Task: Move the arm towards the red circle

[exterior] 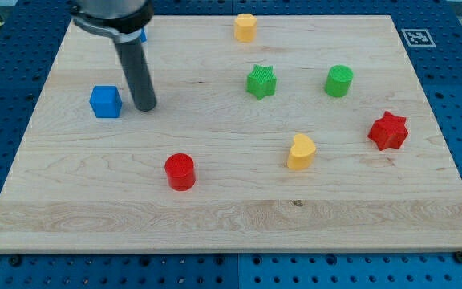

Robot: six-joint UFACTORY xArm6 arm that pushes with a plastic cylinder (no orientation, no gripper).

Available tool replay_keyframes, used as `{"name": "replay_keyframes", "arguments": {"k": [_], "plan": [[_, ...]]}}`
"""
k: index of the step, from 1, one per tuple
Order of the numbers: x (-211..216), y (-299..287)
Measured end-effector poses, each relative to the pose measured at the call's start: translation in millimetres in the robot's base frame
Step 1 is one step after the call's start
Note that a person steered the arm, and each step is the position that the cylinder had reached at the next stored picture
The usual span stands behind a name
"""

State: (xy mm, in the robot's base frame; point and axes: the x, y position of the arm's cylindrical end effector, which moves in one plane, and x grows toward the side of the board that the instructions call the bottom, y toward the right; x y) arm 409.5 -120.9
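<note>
The red circle (180,171) is a short red cylinder standing on the wooden board (231,217), left of centre toward the view's bottom. My tip (145,107) is at the end of the dark rod in the upper left of the board. It stands just right of the blue cube (105,102), close to it, and well above and a little left of the red circle.
A second blue block (143,35) peeks out behind the rod at the top. A yellow block (245,27) is at top centre. A green star (261,82), a green cylinder (338,81), a red star (388,131) and a yellow heart (301,152) lie to the right.
</note>
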Motion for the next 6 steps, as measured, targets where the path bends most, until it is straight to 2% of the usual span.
{"name": "replay_keyframes", "arguments": {"k": [6], "plan": [[47.8, 20.7]]}}
